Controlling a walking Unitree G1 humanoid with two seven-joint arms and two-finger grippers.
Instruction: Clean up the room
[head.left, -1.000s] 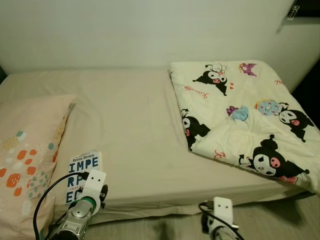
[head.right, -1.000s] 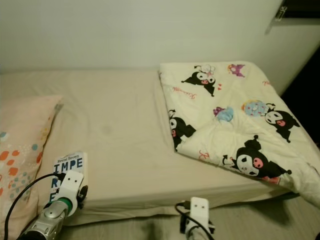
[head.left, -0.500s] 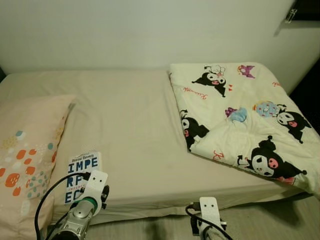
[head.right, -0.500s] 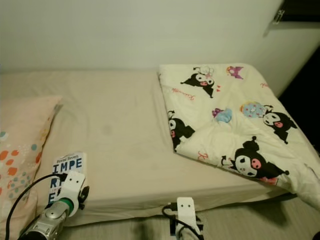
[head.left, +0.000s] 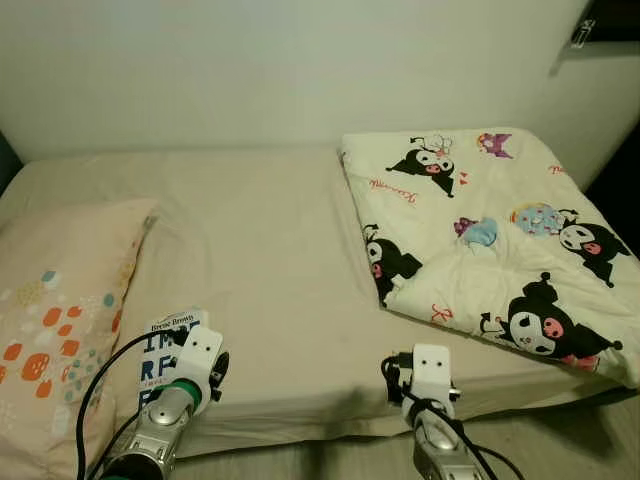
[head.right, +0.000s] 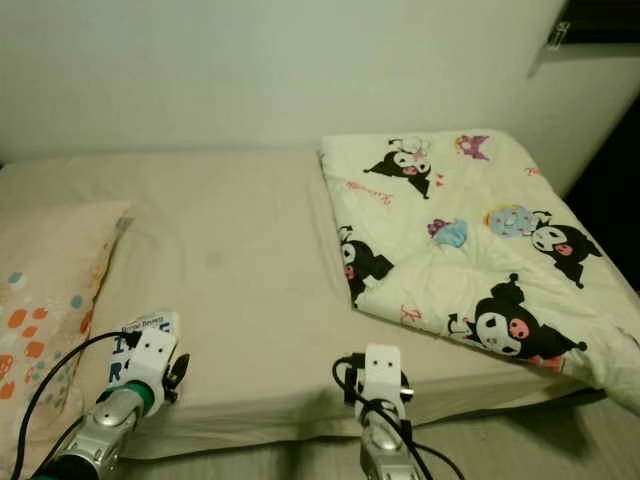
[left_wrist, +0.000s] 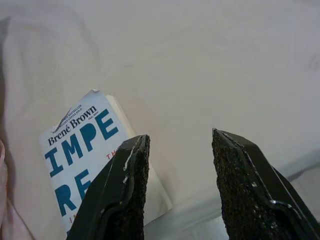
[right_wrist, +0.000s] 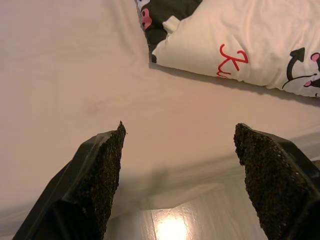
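A white book (left_wrist: 80, 150) with big blue letters lies flat on the beige bed (head.left: 260, 250), near its front left corner and beside a pillow. My left gripper (left_wrist: 179, 137) hovers open just above the book's right edge, one finger (left_wrist: 125, 190) over the cover and the other over bare sheet. My right gripper (right_wrist: 180, 129) is open above the bed's front edge, with nothing between its fingers. A folded cream quilt (head.left: 480, 230) printed with black cartoon characters covers the bed's right half, and its corner (right_wrist: 240, 40) lies a little ahead of the right gripper.
A peach pillow (head.left: 60, 320) with orange and teal dots lies at the bed's left end, a small gap from the book's side. A pale wall (head.left: 300, 70) runs behind the bed. A strip of wooden floor (head.left: 330, 460) shows below the mattress edge.
My right arm has risen and come forward from below the mattress edge to over the bed's front. The left arm has edged a little further over the book. The camera shifted slightly.
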